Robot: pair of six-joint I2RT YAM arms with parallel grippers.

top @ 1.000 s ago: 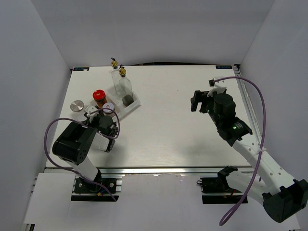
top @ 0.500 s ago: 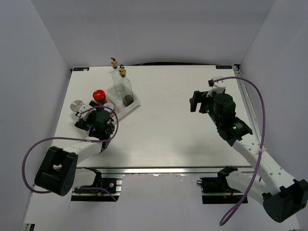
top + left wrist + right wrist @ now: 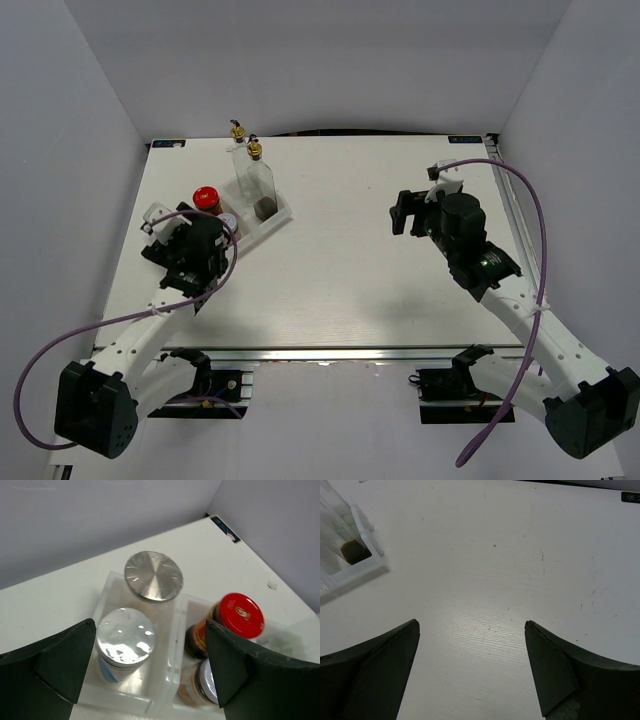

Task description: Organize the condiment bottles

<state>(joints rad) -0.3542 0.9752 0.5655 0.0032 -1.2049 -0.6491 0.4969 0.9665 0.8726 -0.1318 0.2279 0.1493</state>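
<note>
The condiment bottles stand in and around a white rack (image 3: 172,645) at the table's far left. Seen from the left wrist, one silver-lidded shaker (image 3: 125,637) sits in the near left compartment, with a second shaker (image 3: 153,576) just beyond it. To their right are a red-capped jar (image 3: 240,615) and a third shaker (image 3: 210,680), partly hidden by my finger. My left gripper (image 3: 150,622) (image 3: 165,228) hovers open above them, touching nothing. Two tall glass bottles (image 3: 255,178) (image 3: 238,135) stand at the rack's far end. My right gripper (image 3: 405,212) (image 3: 471,623) hangs open over bare table.
The table's far left corner with its blue label (image 3: 225,527) lies just beyond the rack. The right wrist view takes in the rack's end (image 3: 355,572) and a tall bottle's dark-bottomed base (image 3: 352,550) at the upper left. Grey walls close in on three sides.
My left arm has risen, and its gripper has opened wide and now hangs over the rack's left end. My right arm has shifted slightly left.
</note>
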